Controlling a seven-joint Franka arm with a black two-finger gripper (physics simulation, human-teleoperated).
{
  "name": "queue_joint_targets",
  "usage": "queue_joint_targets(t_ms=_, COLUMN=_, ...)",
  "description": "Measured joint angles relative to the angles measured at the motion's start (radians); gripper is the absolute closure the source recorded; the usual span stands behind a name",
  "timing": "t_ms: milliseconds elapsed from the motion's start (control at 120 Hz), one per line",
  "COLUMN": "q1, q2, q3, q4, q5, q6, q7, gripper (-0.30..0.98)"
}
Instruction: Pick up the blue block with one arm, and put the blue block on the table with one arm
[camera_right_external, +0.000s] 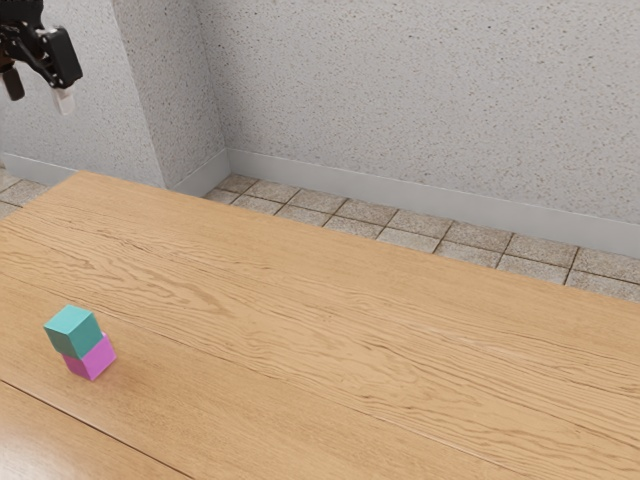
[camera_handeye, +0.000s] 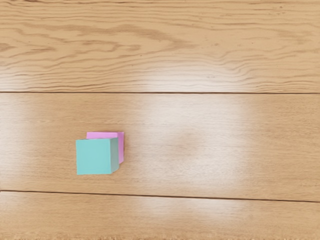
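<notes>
At the exterior view's upper left my gripper (camera_right_external: 39, 96) hangs high above the table, open, its two fingers well apart and nothing between them. The blue block (camera_right_external: 74, 331), teal in colour, rests on top of a pink block (camera_right_external: 91, 358) and sits slightly off-centre on it. Seen from above in the wrist view, the blue block (camera_handeye: 94, 157) covers most of the pink block (camera_handeye: 105, 135). The wooden table (camera_right_external: 330, 340) carries the stack near the exterior view's lower left. My gripper touches neither block.
Long plank seams run across the table (camera_handeye: 210, 170) in the wrist view. Behind the table's far edge are a tiled floor (camera_right_external: 400, 222) and a speckled wall (camera_right_external: 420, 100), with a wall corner jutting out near the arm.
</notes>
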Motion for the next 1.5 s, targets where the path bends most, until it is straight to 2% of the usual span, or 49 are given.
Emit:
queue_joint_targets(t_ms=200, q1=-0.017, q2=0.032, q3=0.0, q4=-0.025, q5=0.01, q6=-0.01, q7=0.0, gripper=0.0)
queue_joint_targets(t_ms=375, q1=0.005, q2=0.043, q3=0.04, q4=-0.318, q5=-0.006, q6=0.134, q7=-0.003, gripper=0.0)
queue_joint_targets(t_ms=583, q1=0.011, q2=0.014, q3=0.108, q4=-0.541, q5=-0.009, q6=0.349, q7=-0.005, gripper=0.0)
queue_joint_targets(t_ms=875, q1=0.013, q2=-0.094, q3=0.246, q4=-0.779, q5=0.078, q6=0.523, q7=-0.006, gripper=0.0)
queue_joint_targets(t_ms=1150, q1=0.01, q2=-0.099, q3=0.366, q4=-0.892, q5=0.177, q6=0.667, q7=0.025, gripper=0.0)
queue_joint_targets(t_ms=1333, q1=0.007, q2=-0.083, q3=0.435, q4=-0.933, q5=0.189, q6=0.746, q7=0.047, gripper=0.0)
queue_joint_targets(t_ms=1500, q1=-0.034, q2=0.004, q3=0.444, q4=-0.932, q5=0.172, q6=0.816, q7=0.061, gripper=0.0)
